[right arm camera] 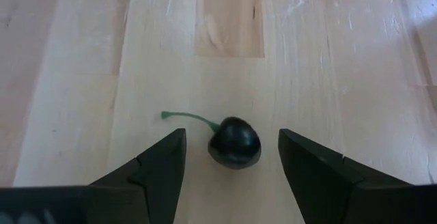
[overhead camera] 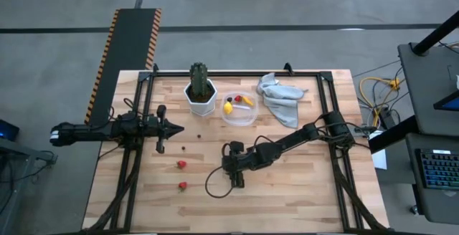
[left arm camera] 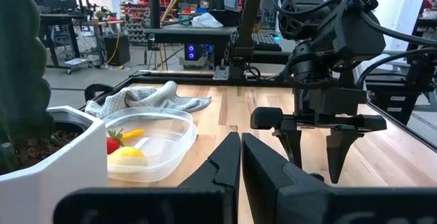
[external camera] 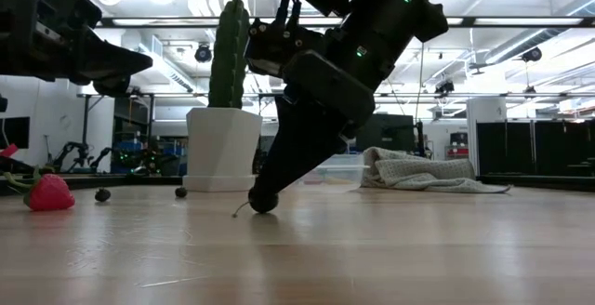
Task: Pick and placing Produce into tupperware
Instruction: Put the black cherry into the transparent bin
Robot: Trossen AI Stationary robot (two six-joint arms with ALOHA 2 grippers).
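Observation:
My right gripper (right arm camera: 232, 136) is open and points down at the table's middle (overhead camera: 237, 179). Its fingers stand on either side of a dark berry (right arm camera: 234, 143) with a green stem, which lies on the wood untouched. The clear tupperware (overhead camera: 239, 110) sits beside the cactus pot and holds a yellow lemon (left arm camera: 127, 157), a red berry (left arm camera: 113, 144) and a yellow-orange stick (left arm camera: 133, 134). Two red berries (overhead camera: 181, 165) (overhead camera: 182, 185) and three dark berries (overhead camera: 199, 133) (overhead camera: 185, 147) lie on the table. My left gripper (overhead camera: 178, 128) hovers shut at the left.
A white pot with a green cactus (overhead camera: 201, 90) stands left of the tupperware. A crumpled grey cloth (overhead camera: 280, 97) lies to its right near the far edge. Bare wood lies along the near edge and at the right.

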